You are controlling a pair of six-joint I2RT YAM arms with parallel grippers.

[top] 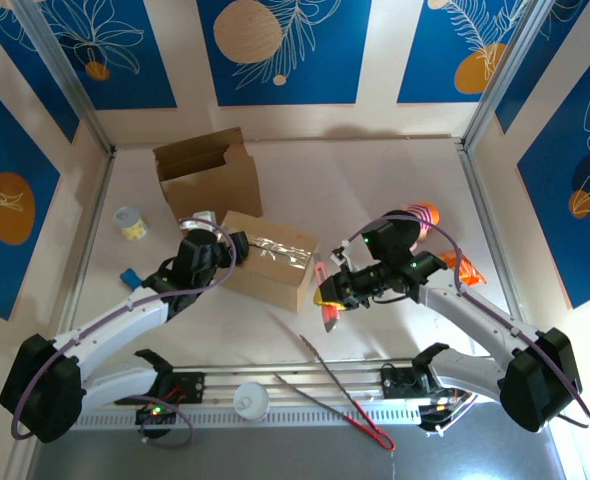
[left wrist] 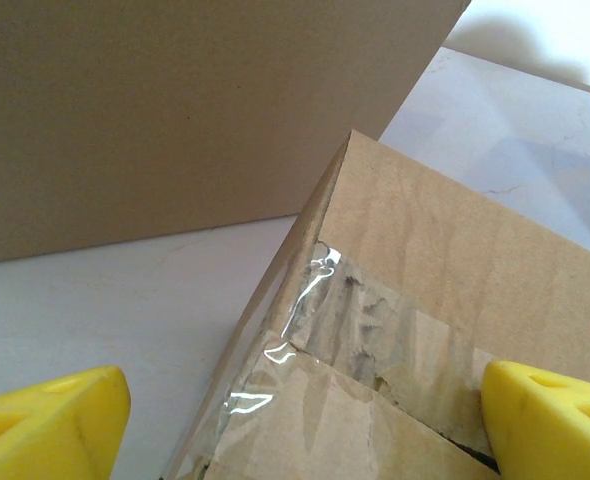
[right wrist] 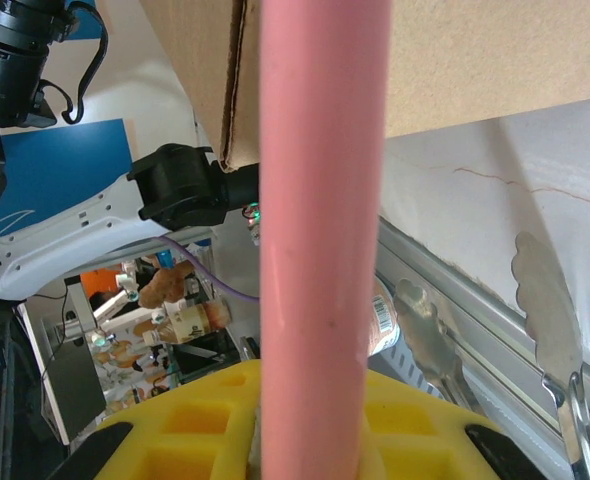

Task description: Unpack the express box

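The taped express box is lying mid-tabletop, with an open carton standing just behind it. The left claw is gaping wide, straddling the box's taped corner. The right claw is gripping a pink stick beside the box's right end. Metal tongs are lying near the arm bases.

Brightly and evenly lit from overhead in the top view, with soft, short shadows beside the open carton at 11 o'clock. White glare on the clear tape just below centre in the left wrist view, dim grey shade at 1 o'clock. Soft-edged on the pink stick hard against the right wrist lens, crisper in the background at 9 o'clock.
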